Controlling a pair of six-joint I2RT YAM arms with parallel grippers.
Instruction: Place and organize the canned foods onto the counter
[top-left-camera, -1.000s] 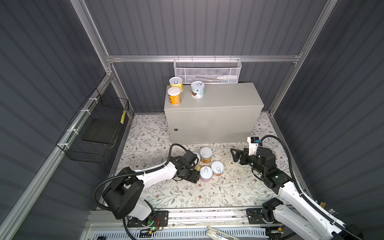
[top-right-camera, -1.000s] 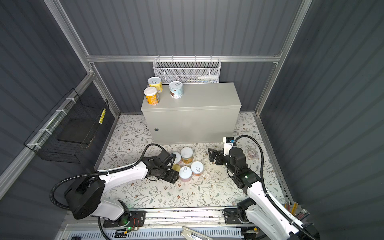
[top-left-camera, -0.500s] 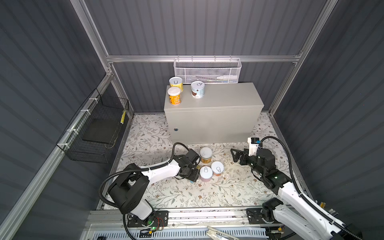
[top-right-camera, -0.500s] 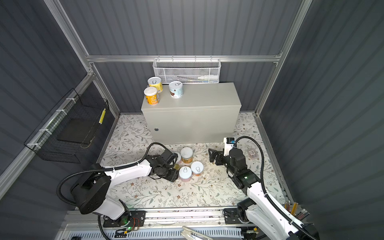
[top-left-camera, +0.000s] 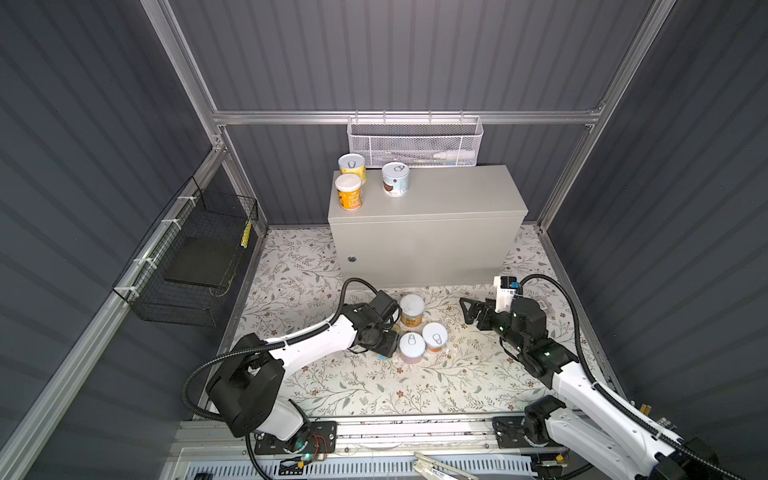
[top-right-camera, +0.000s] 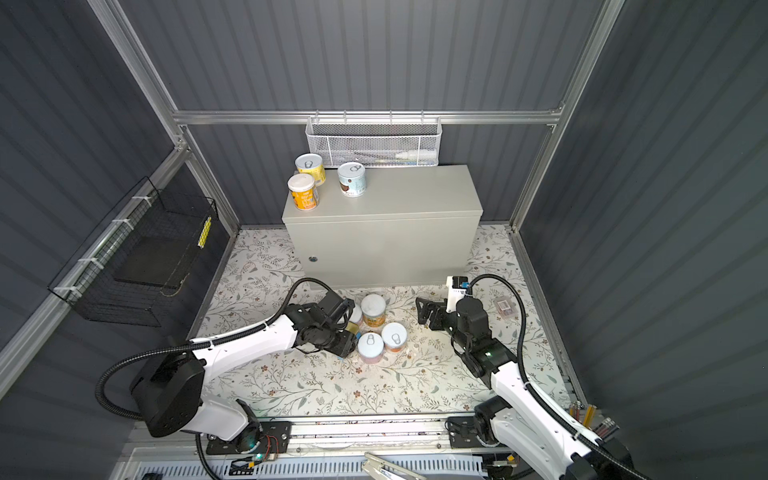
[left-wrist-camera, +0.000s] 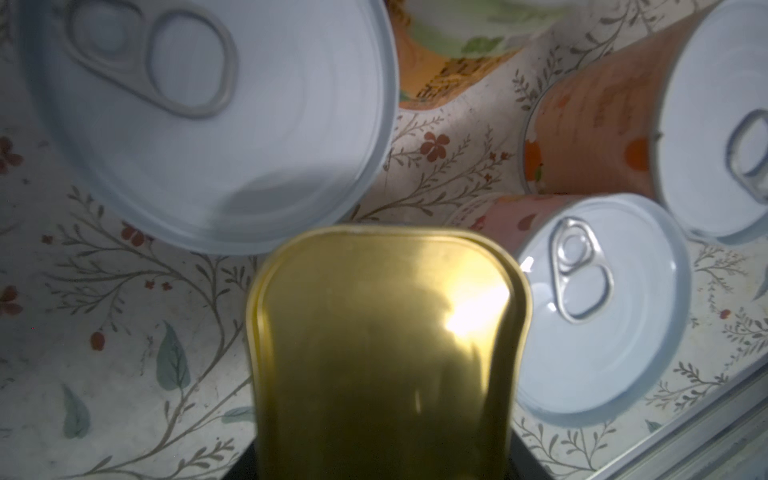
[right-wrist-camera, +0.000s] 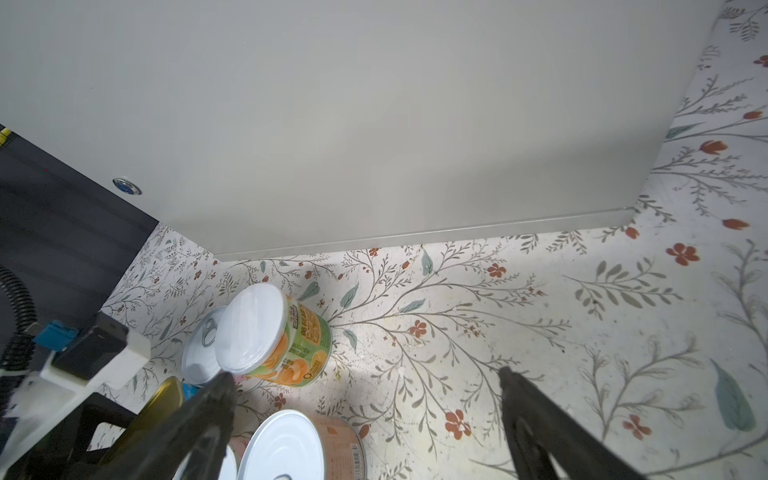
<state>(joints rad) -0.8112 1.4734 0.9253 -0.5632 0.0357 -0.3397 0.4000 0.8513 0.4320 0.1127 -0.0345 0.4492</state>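
since a second ago the left gripper (top-right-camera: 347, 338) has shut its jaws; they now clamp the gold tin (left-wrist-camera: 382, 353), low on the floral mat (top-left-camera: 374, 390) beside the round cans (top-left-camera: 412, 307), probably to lift it. the right gripper (top-left-camera: 468, 311) waits, jaws apart. three cans (top-left-camera: 350, 192) already stand at the surface's (top-left-camera: 457, 195) far left corner.

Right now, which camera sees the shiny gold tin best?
The left wrist view: the gold tin fills its middle, close up. The right wrist view catches only its gold edge; in both top views the left gripper hides nearly all of it.
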